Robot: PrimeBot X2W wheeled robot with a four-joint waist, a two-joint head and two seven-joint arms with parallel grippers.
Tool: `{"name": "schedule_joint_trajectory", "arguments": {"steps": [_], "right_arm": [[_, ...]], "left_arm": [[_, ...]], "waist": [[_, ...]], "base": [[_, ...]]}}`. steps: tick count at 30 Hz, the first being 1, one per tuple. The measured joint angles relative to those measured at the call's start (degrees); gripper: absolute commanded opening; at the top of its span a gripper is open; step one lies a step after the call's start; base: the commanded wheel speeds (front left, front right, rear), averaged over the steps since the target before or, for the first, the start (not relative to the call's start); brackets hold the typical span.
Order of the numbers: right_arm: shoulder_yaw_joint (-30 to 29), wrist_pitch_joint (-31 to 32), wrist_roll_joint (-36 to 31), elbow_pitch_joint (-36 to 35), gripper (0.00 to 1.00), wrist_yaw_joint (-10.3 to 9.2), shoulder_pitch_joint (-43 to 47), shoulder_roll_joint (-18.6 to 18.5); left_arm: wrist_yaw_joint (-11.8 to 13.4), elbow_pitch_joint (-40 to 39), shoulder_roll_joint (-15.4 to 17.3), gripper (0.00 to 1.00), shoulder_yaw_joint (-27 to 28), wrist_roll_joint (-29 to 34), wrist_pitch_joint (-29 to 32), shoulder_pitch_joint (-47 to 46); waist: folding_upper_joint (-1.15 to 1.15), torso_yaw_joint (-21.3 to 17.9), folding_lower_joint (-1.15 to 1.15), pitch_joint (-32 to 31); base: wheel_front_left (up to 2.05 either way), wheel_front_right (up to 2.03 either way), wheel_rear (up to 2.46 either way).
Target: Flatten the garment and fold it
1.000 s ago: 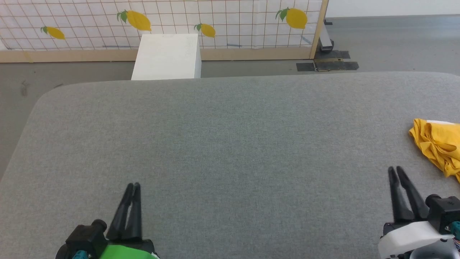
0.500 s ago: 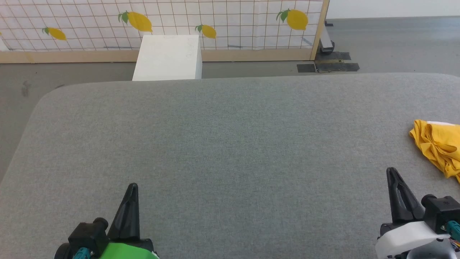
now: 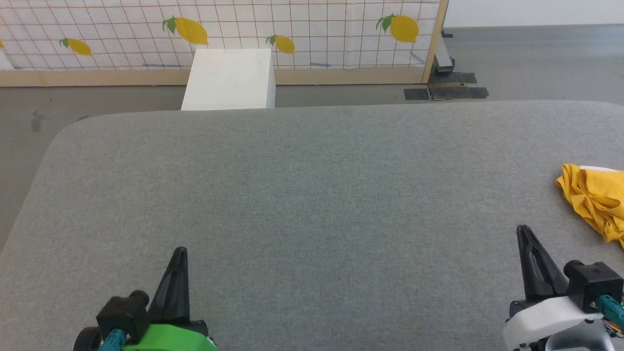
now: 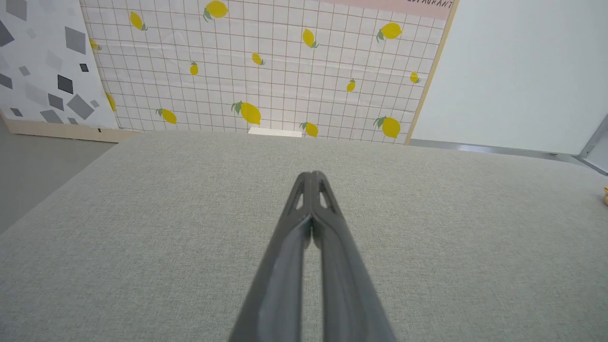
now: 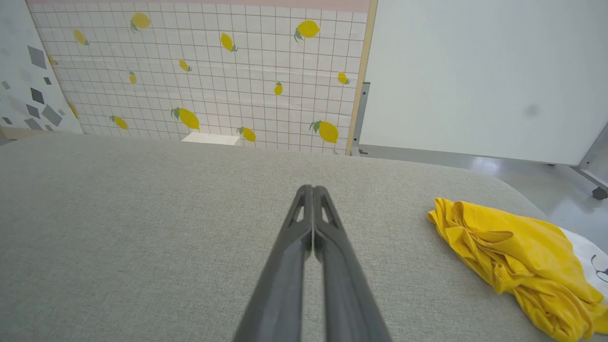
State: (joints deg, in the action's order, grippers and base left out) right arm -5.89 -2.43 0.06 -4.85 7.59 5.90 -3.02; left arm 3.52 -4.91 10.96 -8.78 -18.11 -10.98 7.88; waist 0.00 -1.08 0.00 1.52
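The garment (image 3: 597, 202) is a bright yellow shirt lying crumpled in a heap at the right edge of the grey table (image 3: 312, 195). In the right wrist view the garment (image 5: 517, 256) shows creased folds and a white patch with dark marks at its right end. My right gripper (image 3: 522, 229) is shut and empty, to the left of the heap and a little nearer to me, clear of the cloth. My left gripper (image 3: 180, 250) is shut and empty over bare table at the lower left. Both pairs of fingertips meet in the wrist views (image 4: 311, 175) (image 5: 312, 188).
A white box (image 3: 228, 79) stands on the floor beyond the table's far edge. Behind it runs a lemon-print grid panel (image 3: 302, 29) with a wooden frame. Grey floor lies to the left and far right of the table.
Both grippers have closed from slightly parted to fully shut. The right gripper has drifted a little to the left. The garment lies as before.
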Motion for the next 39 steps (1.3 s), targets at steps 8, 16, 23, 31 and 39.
{"name": "schedule_joint_trajectory", "arguments": {"steps": [8, 16, 23, 31, 39], "right_arm": [[0.5, 0.2, 0.0, 0.4, 0.0, 0.0, -0.1, 0.0], [0.9, 0.5, 0.0, 0.8, 0.0, 0.0, -0.7, 0.0], [1.4, 0.5, 0.0, 1.1, 0.0, 0.0, -1.2, 0.0], [1.9, 0.7, 0.0, 1.6, 0.0, 0.0, -1.3, 0.0], [2.4, 1.0, 0.0, 2.0, 0.0, 0.0, -2.0, 0.0]], "left_arm": [[-0.4, 0.5, -0.6, 0.0, 0.8, 2.1, 0.8, -0.8], [-0.7, 0.8, -1.4, 0.0, 1.4, 3.1, 1.9, -1.3], [-1.0, 1.0, -1.9, 0.0, 2.2, 4.7, 2.6, -1.9], [-1.1, 1.5, -2.4, 0.0, 2.8, 6.1, 3.6, -2.4], [-1.4, 2.1, -3.3, 0.0, 3.5, 7.2, 4.4, -2.9]], "waist": [[0.0, 0.1, 0.0, -0.1], [0.0, 0.2, 0.0, -0.3], [0.0, 0.3, 0.0, -0.4], [0.0, 0.4, 0.0, -0.5], [0.0, 0.5, 0.0, -0.6]], "base": [[0.0, 0.0, 0.0], [0.0, 0.0, 0.0], [0.0, 0.0, 0.0], [0.0, 0.0, 0.0], [0.0, 0.0, 0.0]]}}
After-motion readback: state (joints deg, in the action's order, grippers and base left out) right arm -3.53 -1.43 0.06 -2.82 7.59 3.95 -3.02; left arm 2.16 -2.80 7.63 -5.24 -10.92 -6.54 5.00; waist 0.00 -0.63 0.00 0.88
